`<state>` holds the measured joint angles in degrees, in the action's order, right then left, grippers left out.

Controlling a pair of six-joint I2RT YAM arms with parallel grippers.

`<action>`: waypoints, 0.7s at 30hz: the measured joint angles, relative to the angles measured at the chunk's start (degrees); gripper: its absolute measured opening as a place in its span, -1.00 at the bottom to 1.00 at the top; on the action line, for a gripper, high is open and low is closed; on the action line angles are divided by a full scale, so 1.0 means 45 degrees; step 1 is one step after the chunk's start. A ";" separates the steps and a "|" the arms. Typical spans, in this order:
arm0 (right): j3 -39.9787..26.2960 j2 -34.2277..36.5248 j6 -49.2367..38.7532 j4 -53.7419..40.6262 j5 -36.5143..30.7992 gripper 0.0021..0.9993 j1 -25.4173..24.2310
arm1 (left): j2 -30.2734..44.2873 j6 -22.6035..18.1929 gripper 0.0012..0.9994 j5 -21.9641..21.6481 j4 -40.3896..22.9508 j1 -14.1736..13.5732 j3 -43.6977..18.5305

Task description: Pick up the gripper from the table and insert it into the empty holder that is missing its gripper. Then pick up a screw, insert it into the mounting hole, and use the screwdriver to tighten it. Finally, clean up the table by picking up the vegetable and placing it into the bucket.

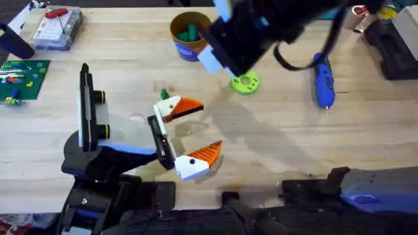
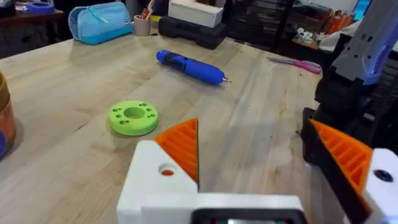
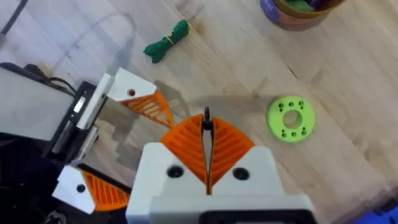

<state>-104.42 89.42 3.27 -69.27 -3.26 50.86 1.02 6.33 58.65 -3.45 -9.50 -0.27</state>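
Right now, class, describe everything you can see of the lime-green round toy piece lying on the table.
The lime-green round toy piece is a flat matte plastic-looking disc with a round central hollow and small holes ringed around it. It lies flat on the light wooden table, between the orange-brown tub with a blue label and the bright blue pen-shaped screwdriver. Nothing touches it but the table.

There is one small lime-green round toy piece with a pale centre (image 1: 245,83), one bright blue pen-shaped powered screwdriver (image 1: 322,80) and one small round orange-brown bucket with a blue label (image 1: 188,34). One dark green twisted piece (image 3: 166,42) lies on the wood. Two white grippers with orange ribbed pads are there, the left (image 1: 189,134) and the right (image 3: 207,127).
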 joint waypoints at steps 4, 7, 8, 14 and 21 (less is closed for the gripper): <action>-0.1381 0.1209 -0.0347 -0.0482 -0.0030 -0.99 0.0304 | 0.0000 -0.0002 0.98 0.0000 -0.0005 0.0000 0.0000; -0.2129 0.2033 -0.0789 -0.0790 -0.0032 -0.99 0.0750 | 0.0000 0.0000 0.98 0.0000 -0.0008 0.0000 0.0000; -0.2252 0.2225 -0.0944 -0.0819 -0.0029 -0.99 0.0934 | 0.0000 0.0000 0.98 0.0000 -0.0008 0.0000 0.0000; -0.2382 0.2596 -0.2009 -0.0934 -0.0027 -0.99 0.2099 | 0.0000 0.0000 0.98 0.0000 -0.0008 0.0000 0.0000; -0.2452 0.2596 -0.2531 -0.1145 -0.0029 -0.99 0.2657 | 0.0000 0.0000 0.98 0.0000 -0.0008 0.0000 0.0000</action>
